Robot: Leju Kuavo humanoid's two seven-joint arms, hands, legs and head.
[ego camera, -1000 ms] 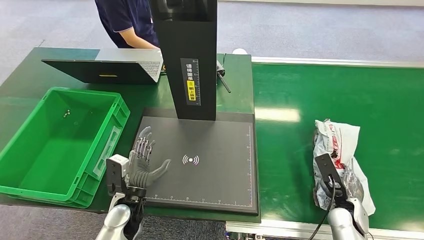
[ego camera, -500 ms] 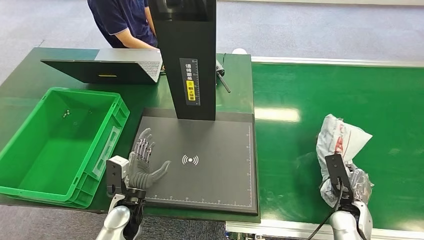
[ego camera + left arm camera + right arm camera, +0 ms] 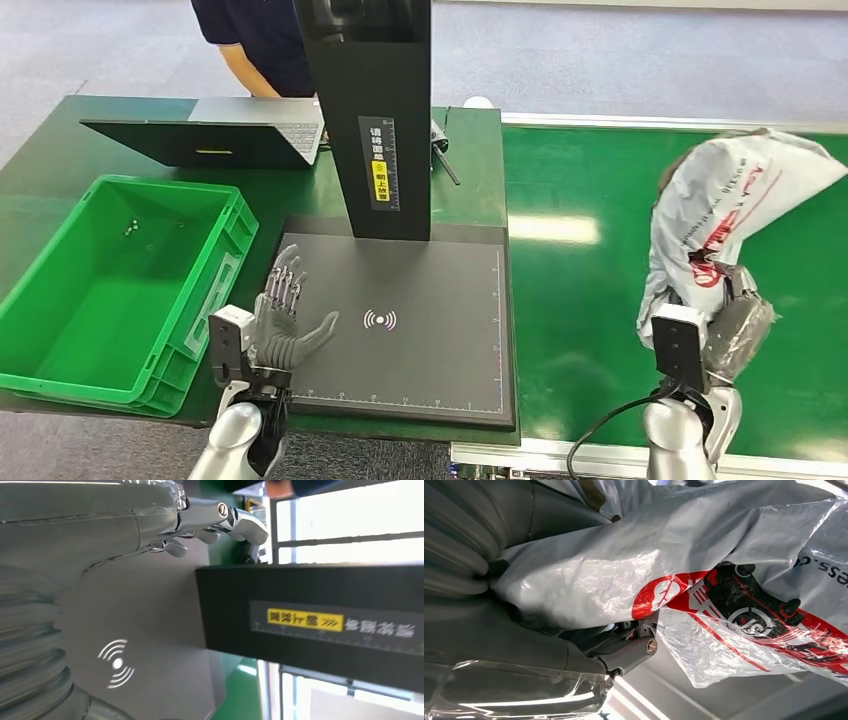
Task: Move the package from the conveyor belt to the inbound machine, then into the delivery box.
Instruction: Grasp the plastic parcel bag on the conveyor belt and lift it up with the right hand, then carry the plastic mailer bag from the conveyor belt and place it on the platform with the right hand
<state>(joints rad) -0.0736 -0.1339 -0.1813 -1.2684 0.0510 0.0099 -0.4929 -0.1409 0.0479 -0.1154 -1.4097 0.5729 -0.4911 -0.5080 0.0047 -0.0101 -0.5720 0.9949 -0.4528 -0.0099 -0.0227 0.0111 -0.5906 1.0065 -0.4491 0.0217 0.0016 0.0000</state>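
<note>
Now, on the far left sits the green box (image 3: 120, 285), where the bag must end up. Next to it the left hand (image 3: 283, 325) waits over the black scanner pad (image 3: 420, 330), fingers spread, holding nothing. Farther right, the right hand (image 3: 735, 320) holds the grey bag (image 3: 725, 205) up above the green belt (image 3: 590, 290). The bag is floppy and slippery, so it could slide out or bump the black post (image 3: 370, 110) on the way across.

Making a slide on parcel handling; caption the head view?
Right hand holds a grey package above the green conveyor belt; open left hand waits over the black inbound machine.
</note>
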